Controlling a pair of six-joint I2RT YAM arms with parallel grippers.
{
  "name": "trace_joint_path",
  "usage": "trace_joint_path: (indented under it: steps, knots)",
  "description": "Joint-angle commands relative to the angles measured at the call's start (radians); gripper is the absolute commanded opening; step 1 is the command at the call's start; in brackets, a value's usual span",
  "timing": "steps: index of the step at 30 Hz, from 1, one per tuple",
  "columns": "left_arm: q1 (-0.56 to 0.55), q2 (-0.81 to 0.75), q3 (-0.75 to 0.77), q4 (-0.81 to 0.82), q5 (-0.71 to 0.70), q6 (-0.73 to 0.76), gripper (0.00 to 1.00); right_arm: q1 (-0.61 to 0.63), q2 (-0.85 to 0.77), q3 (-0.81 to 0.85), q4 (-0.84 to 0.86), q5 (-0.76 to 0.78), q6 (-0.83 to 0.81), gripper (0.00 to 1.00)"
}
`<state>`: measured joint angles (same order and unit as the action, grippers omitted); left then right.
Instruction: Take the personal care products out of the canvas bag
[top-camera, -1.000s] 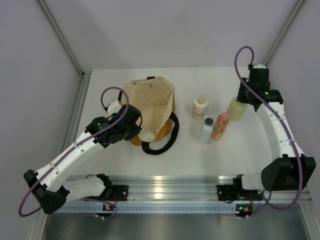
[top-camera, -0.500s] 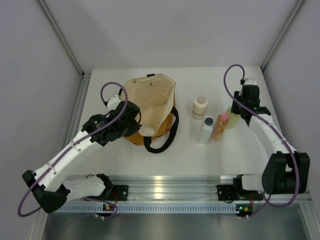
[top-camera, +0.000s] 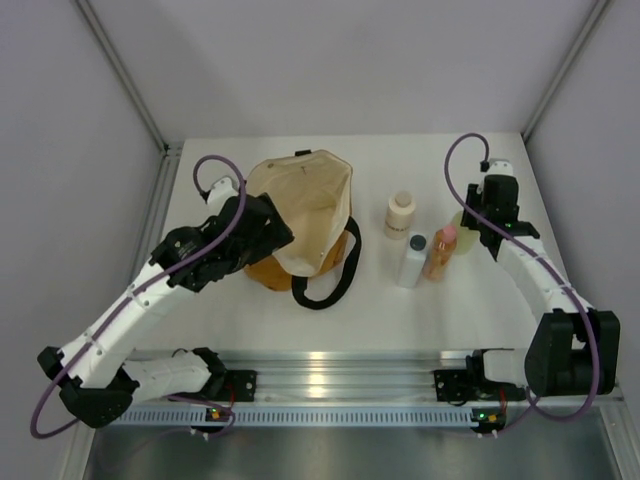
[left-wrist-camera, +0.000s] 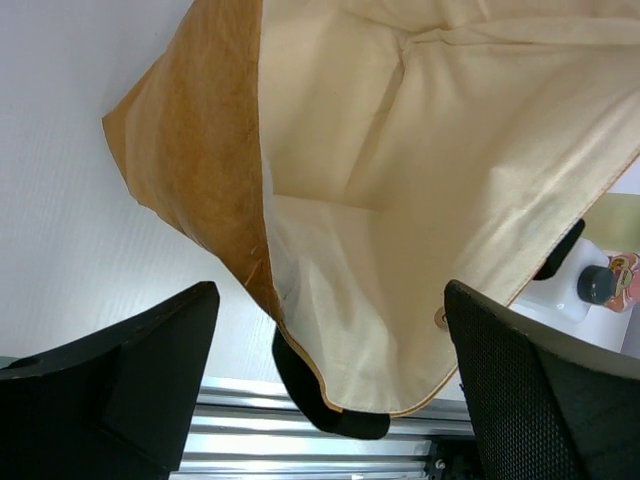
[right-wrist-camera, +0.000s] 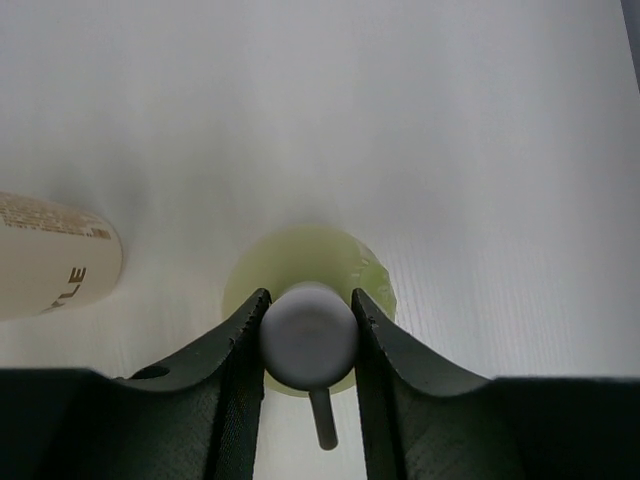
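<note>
4 bottles (top-camera: 412, 260) stood outside the canvas bag (top-camera: 300, 215). The right gripper (right-wrist-camera: 308, 305) pinched the pale green bottle (right-wrist-camera: 305, 255) by its cap (right-wrist-camera: 308, 340), release seemingly due next; the left gripper (left-wrist-camera: 330, 290) gaped wide, empty.

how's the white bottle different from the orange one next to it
The white bottle has a dark cap; the orange bottle has a pink cap. The white bottle stands closer to the canvas bag, the orange bottle farther from it. Both stand upright on the table, outside the bag.
</note>
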<state>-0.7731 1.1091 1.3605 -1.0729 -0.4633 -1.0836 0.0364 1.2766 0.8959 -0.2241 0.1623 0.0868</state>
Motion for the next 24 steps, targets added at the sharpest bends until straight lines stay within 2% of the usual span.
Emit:
trace_joint_path:
  steps: [1, 3, 5, 9, 11, 15, 18, 19, 22, 24]
  knots:
    - [0.000, -0.037, 0.071, 0.014, -0.049, 0.089, 0.99, 0.008, -0.045, 0.067, 0.109, 0.005, 0.001, 0.38]
    - [0.000, -0.037, 0.089, 0.013, -0.083, 0.119, 0.99, 0.008, -0.039, 0.102, 0.060, 0.005, 0.007, 0.53]
    - [0.000, -0.022, 0.138, -0.012, -0.121, 0.154, 0.98, 0.008, -0.036, 0.120, 0.025, 0.006, 0.013, 0.58]
    - [0.001, 0.026, 0.236, -0.067, -0.190, 0.220, 0.98, 0.008, -0.048, 0.165, -0.041, 0.010, 0.021, 0.75]
    - [0.014, 0.049, 0.279, -0.082, -0.210, 0.263, 0.99, 0.008, -0.059, 0.187, -0.075, 0.013, 0.021, 0.79]
    - [0.119, 0.089, 0.319, -0.096, -0.164, 0.349, 0.99, 0.008, -0.103, 0.279, -0.194, 0.006, 0.033, 0.99]
    - [0.277, 0.106, 0.324, -0.096, -0.094, 0.421, 0.99, 0.010, -0.158, 0.343, -0.303, -0.030, 0.031, 0.99]
    - [0.363, 0.109, 0.324, -0.093, -0.053, 0.453, 0.99, 0.008, -0.192, 0.356, -0.351, -0.041, 0.030, 1.00]
    - [0.452, 0.112, 0.334, -0.094, -0.052, 0.519, 0.98, 0.010, -0.265, 0.405, -0.447, -0.029, 0.010, 1.00]
    - [0.460, 0.107, 0.341, -0.093, -0.084, 0.543, 0.99, 0.013, -0.301, 0.437, -0.497, -0.029, 0.004, 0.99]
